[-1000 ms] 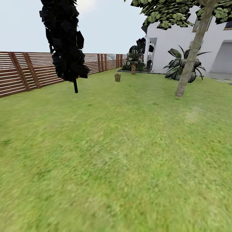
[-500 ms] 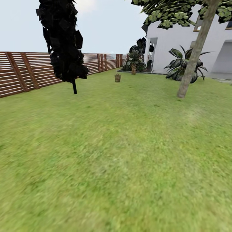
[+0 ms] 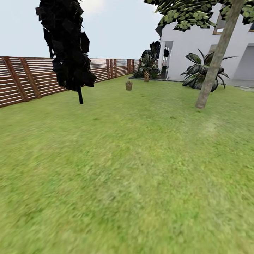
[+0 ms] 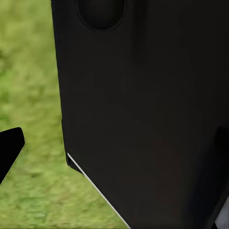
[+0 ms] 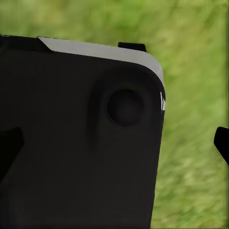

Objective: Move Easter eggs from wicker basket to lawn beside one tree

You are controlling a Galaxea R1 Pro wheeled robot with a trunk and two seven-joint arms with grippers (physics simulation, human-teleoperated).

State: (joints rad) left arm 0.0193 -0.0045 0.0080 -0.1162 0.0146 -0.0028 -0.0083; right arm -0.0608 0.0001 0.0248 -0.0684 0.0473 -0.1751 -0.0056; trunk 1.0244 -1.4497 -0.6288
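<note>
Camera crept forward, wicker basket (image 3: pixel 129 85) far off on lawn (image 3: pixel 127 169), claw states unreadable

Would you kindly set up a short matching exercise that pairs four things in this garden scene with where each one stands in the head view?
Things:
1. wicker basket
2. pale leaning tree trunk
3. dark-leaved tree
4. slatted wooden fence

Places:
A. along the left side of the lawn
B. at the right, in front of the white house
C. far off on the grass, near the middle
D. at the left, on the grass in front of the fence

Pairs: 1-C, 2-B, 3-D, 4-A
</note>
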